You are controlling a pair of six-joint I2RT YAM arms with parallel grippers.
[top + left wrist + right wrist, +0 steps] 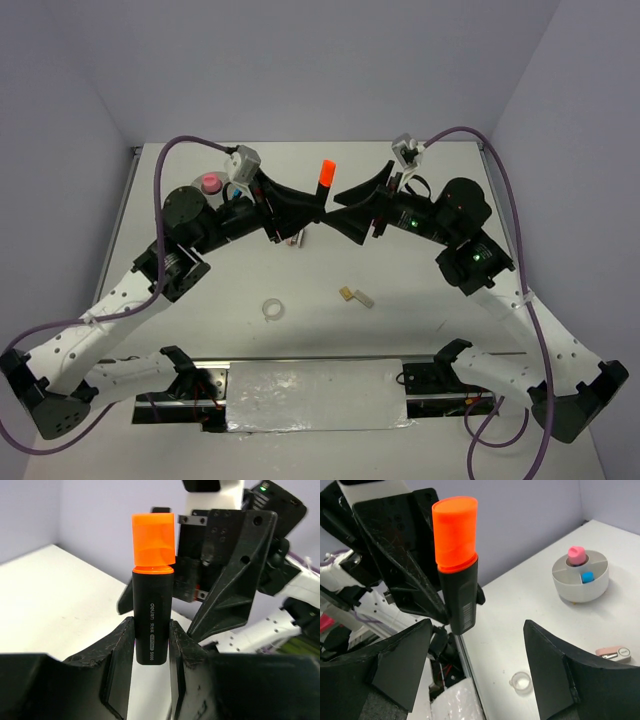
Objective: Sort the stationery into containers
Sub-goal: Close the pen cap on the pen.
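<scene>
Tape: clear tape ring lies flat on the white worktop, nearest to you.
Blocks: small tan block and grey block lie touching, to the right of the ring.
Small piece: pink-and-white flat piece lies on the worktop; you cannot tell what it is.
Left hand: your left hand is clamped on the black marker with the orange cap, upright, cap up, off the worktop.
Right hand: your right hand is spread wide and holds nothing; it faces the marker, close beside it.
Dish: round whitish divided dish sits far left, behind your left arm.
Dish contents: pink cylinder stands in one compartment, small blue square in the next.
</scene>
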